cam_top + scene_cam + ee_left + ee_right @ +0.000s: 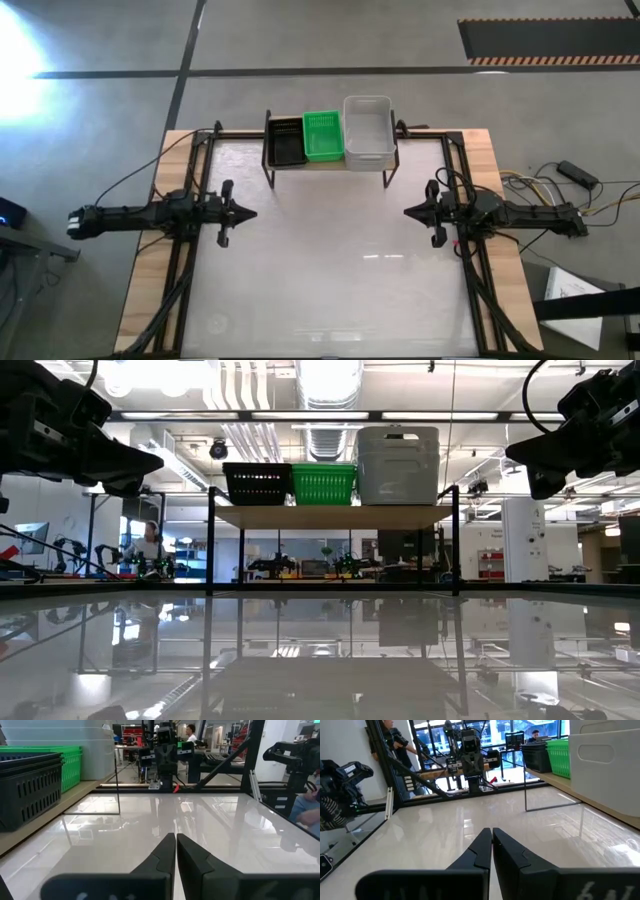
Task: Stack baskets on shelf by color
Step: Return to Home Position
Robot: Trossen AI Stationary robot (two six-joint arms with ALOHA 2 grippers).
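Standing at the far edge of the glossy white counter [330,260]: one low shelf [330,517], light wood top on thin black legs. On it, side by side in a row: translucent white plastic baskets [367,128]; bright green slotted baskets [322,135]; black slotted baskets [285,142]. Every basket in view sits on the shelf, grouped by colour, so the sorting looks finished. Left claw [250,213] and right claw [408,212]: well apart, raised above the counter, pointing inward, fingers pressed together, holding nothing.
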